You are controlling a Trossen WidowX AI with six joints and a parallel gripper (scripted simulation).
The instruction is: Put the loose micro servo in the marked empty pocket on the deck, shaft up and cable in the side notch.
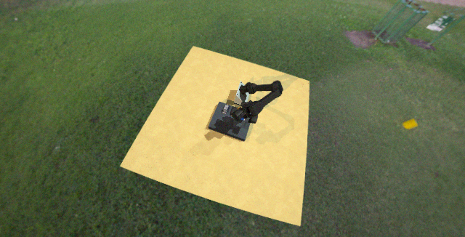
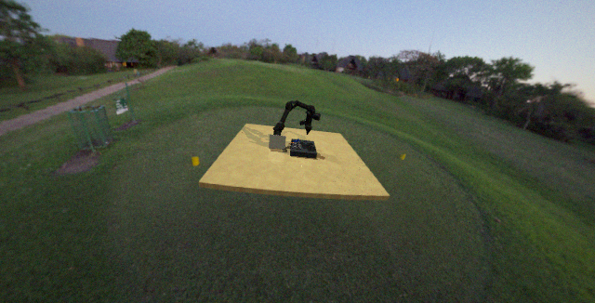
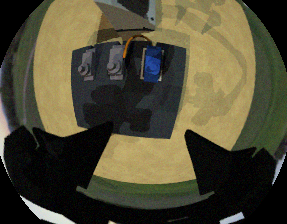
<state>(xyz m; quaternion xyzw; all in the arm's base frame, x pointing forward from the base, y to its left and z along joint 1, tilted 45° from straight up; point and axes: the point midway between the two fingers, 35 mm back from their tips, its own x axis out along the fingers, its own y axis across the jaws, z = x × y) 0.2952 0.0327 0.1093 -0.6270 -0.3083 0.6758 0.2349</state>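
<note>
My black two-fingered gripper (image 1: 239, 113) (image 2: 308, 132) (image 3: 150, 129) is wide and empty above the dark slab-like deck; the blue boxy servo (image 1: 243, 119) (image 2: 296, 140) (image 3: 152, 64) appears pocketed there, though its arching orange cable (image 3: 137, 37) could spring from the deck's notch if badly tucked.

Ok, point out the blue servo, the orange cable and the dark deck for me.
Blue servo (image 3: 153, 65): wrist view, on its body.
Orange cable (image 3: 127, 46): wrist view, on its curve.
Dark deck (image 3: 164, 112) (image 1: 240, 134): wrist and top views, bare upper surface.

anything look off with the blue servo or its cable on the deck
The orange cable loops up and ends over by the middle grey servo, perhaps outside its notch. The blue servo looks square in its outline.
</note>
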